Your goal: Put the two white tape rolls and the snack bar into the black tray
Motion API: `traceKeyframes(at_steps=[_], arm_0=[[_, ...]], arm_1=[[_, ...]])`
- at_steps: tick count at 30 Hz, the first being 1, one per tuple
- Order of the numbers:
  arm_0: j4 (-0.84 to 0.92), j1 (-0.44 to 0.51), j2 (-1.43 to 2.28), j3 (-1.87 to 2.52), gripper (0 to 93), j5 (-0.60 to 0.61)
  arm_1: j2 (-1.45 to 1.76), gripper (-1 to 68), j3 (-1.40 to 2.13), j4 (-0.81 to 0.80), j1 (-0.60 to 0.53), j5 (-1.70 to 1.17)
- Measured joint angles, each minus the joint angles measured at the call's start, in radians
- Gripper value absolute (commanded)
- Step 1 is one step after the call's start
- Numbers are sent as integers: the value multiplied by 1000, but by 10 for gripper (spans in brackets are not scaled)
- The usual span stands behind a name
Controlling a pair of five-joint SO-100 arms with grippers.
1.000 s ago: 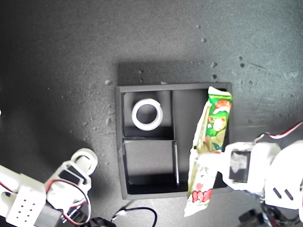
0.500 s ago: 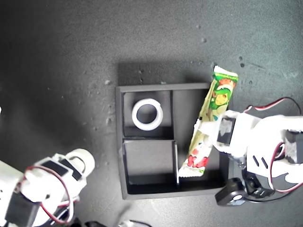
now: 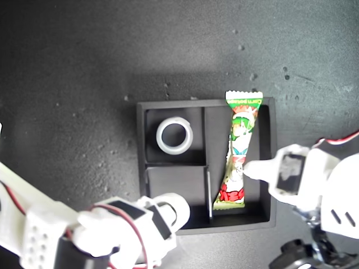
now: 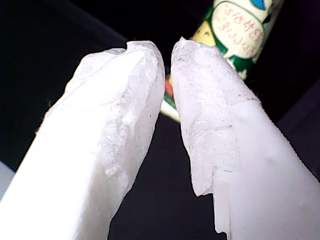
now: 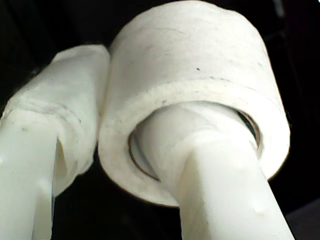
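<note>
Now the smaller tape roll (image 5: 195, 95) is pinched by my second gripper (image 3: 168, 216), one finger through its hole, at the black tray (image 3: 168, 105)'s near edge; lowering into the bare small compartment is called for. Beyond, the snack bar (image 3: 238, 151) lies in the long compartment, my first gripper (image 4: 167, 55) barely parted beside it, and the larger tape roll (image 3: 174, 135) sits in the far compartment.

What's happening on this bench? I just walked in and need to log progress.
Two arms are filling the black tray. One white tape roll sits in a small compartment and the snack bar lies in the long one. My first gripper, jaws nearly closed and holding nothing, is right beside the bar. My second gripper holds the other tape roll, one jaw through its hole, near the tray's remaining small compartment.
</note>
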Motion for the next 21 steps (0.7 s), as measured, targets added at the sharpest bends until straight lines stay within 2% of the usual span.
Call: traceKeyframes(at_steps=[5,9,11,15,21], arm_0=[[0,0,-155,-78,7,-46],[0,3,-278,-179,107,-67],[0,6,-301,-207,144,-71],[0,9,-305,-224,154,-75],[0,6,-132,-78,100,-77]], arm_1=[[0,-6,-328,187,31,265],[5,-7,-525,239,86,465],[5,-7,-525,244,112,526],[3,-7,-451,244,141,657],[31,-7,-399,244,129,772]])
